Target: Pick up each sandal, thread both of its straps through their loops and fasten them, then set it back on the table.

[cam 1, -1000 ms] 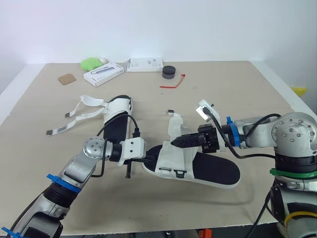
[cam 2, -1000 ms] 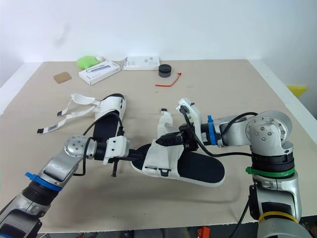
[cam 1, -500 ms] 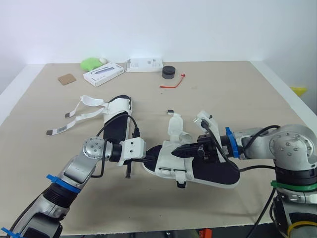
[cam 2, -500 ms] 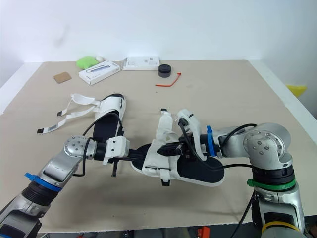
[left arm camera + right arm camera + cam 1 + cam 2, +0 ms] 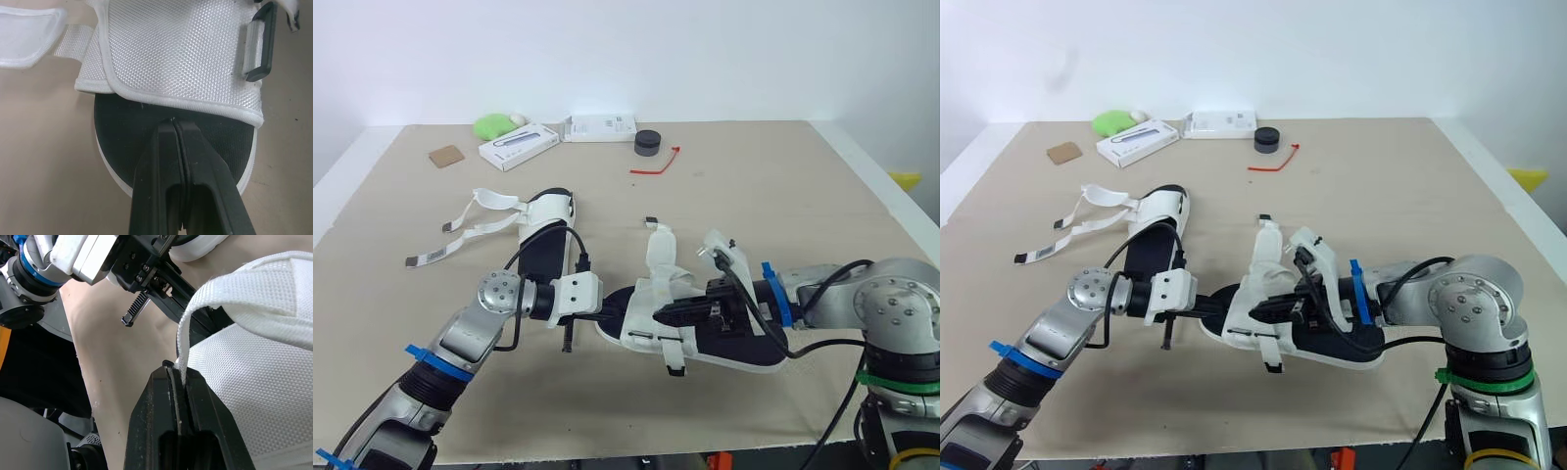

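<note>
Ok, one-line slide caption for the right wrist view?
Right end effector pinching the white strap of the sandal above the table.

I see a wide tan tabletop (image 5: 783,176) under the left fingers (image 5: 156,171) and the right fingers (image 5: 151,421), and it spreads all around them. Out past the left fingers it has a white edge (image 5: 335,162). Far ahead of both stands a plain white wall (image 5: 705,49). The light is bright and even.
</note>
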Controlling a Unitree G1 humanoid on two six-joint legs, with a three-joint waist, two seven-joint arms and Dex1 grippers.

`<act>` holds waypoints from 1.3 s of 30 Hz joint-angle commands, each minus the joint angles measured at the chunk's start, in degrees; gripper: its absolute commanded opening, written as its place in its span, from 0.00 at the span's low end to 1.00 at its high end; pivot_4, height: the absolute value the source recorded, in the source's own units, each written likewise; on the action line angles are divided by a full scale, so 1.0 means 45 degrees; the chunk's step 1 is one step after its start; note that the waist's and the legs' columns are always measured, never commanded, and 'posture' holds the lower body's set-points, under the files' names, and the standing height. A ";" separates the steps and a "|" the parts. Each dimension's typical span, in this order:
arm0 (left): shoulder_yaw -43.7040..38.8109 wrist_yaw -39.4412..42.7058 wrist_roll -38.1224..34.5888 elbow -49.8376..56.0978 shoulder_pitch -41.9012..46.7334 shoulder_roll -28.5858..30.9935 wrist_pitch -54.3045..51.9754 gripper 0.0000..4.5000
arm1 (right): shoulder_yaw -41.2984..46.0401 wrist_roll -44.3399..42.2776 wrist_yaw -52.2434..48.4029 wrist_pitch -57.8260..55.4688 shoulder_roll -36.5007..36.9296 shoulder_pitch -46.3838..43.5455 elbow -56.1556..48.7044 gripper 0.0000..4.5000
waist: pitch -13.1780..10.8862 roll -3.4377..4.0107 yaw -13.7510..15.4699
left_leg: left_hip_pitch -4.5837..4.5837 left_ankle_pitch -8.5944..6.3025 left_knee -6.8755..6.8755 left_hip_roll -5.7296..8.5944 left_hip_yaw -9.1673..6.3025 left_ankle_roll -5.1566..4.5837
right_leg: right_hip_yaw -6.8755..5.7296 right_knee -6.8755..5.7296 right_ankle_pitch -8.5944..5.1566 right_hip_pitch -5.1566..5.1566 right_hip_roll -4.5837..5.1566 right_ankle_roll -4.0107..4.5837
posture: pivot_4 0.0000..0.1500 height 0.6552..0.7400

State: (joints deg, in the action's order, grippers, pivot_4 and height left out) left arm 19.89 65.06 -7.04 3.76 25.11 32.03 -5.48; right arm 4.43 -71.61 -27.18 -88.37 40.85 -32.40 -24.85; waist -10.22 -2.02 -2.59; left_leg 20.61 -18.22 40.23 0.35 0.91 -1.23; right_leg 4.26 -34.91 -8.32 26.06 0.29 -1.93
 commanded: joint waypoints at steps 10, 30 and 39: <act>0.0233 -0.0038 0.0349 -0.0211 -0.0086 0.0028 -0.0213 0.00 | 0.0089 -0.0262 -0.0242 0.0268 0.0551 0.0110 -0.0548 0.08 | 0.0000 0.0000 0.0002 | 0.0000 0.0000 0.0000 0.0000 0.0000 0.0000 | 0.0000 0.0001 -0.0001 0.0000 0.0000 -0.0001 | 1.00 1.00; 0.0209 0.0073 0.0294 -0.0251 -0.0025 0.0066 -0.0262 0.00 | -0.0160 0.1976 -0.4279 0.2806 0.3478 0.1674 0.0742 0.98 | 0.0000 -0.0001 0.0021 | 0.0000 0.0000 -0.0001 0.0003 0.0016 0.0000 | 0.0002 0.0007 -0.0002 -0.0017 0.0001 -0.0004 | 1.00 1.00; 0.0144 0.0138 0.0305 -0.0284 0.0009 0.0143 -0.0269 0.00 | -0.0269 0.2903 -0.4775 0.3342 0.3372 0.2003 0.1093 0.98 | 0.0000 0.0000 0.0021 | -0.0004 0.0000 0.0000 0.0001 0.0020 0.0000 | 0.0006 0.0002 -0.0002 -0.0028 -0.0004 -0.0004 | 1.00 1.00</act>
State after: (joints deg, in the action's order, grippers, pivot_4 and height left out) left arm 19.95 65.38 -6.85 3.46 25.49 32.00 -6.10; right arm 2.20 -58.51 -47.98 -74.27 56.25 -22.79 -19.55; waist -10.22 -2.02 -2.49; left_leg 20.59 -18.22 40.23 0.36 1.00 -1.23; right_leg 4.29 -34.91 -8.33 25.94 0.27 -1.95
